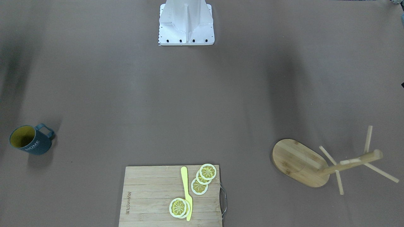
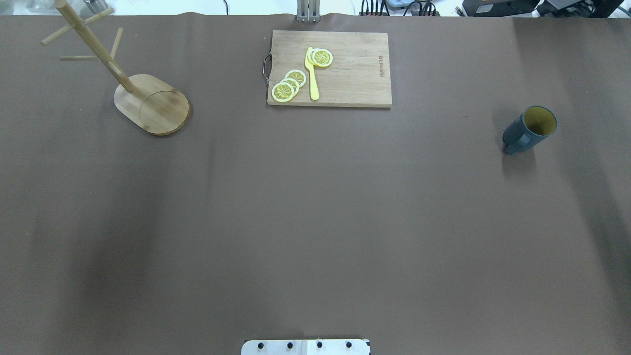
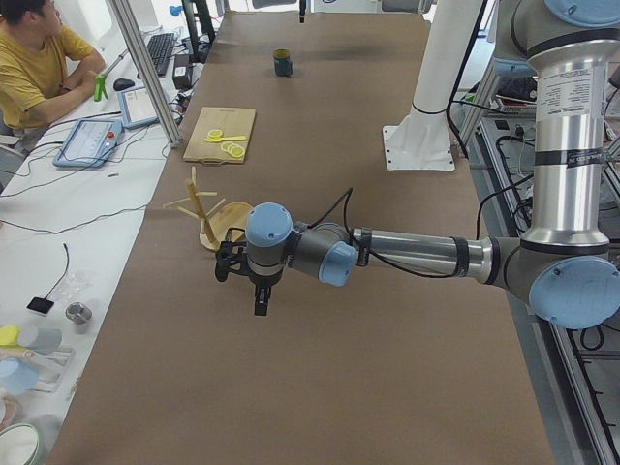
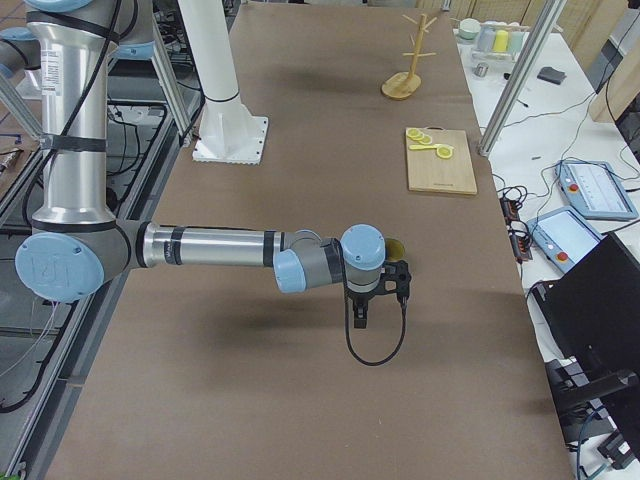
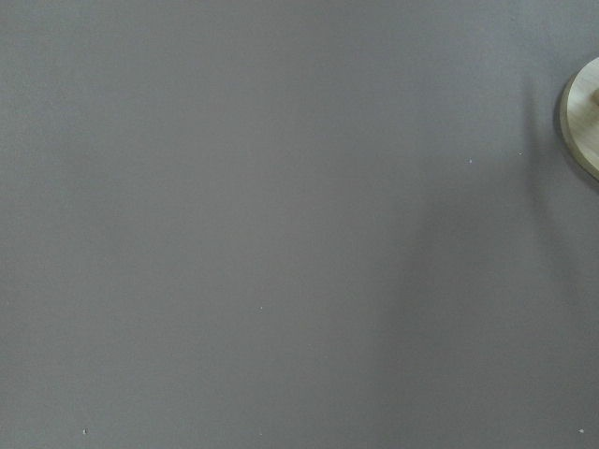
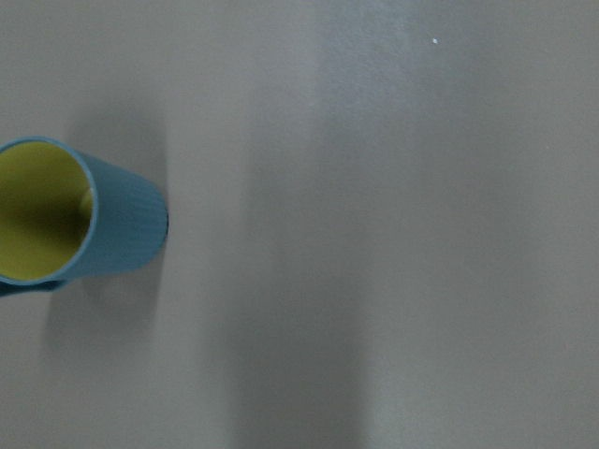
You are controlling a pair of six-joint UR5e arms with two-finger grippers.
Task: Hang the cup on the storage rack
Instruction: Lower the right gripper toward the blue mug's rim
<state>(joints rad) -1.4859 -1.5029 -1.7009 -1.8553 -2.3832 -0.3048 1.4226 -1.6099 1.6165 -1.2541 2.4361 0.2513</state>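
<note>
The dark blue-grey cup point(image 2: 530, 129) with a yellow inside stands upright on the table's right side; it also shows in the front view point(image 1: 30, 140) and at the left edge of the right wrist view point(image 6: 65, 224). The bamboo storage rack point(image 2: 150, 103) stands upright at the far left, its pegs bare; its base edge shows in the left wrist view point(image 5: 585, 126). My left gripper point(image 3: 260, 298) hangs above the table near the rack. My right gripper point(image 4: 360, 312) hangs above the table near the cup. Both show only in the side views, so I cannot tell whether they are open or shut.
A slatted cutting board point(image 2: 345, 69) with several lemon slices point(image 2: 288, 85) and a yellow knife point(image 2: 312, 74) lies at the far middle edge. The robot's white base point(image 1: 186, 22) stands at the near middle. A person point(image 3: 34, 58) sits beside the table.
</note>
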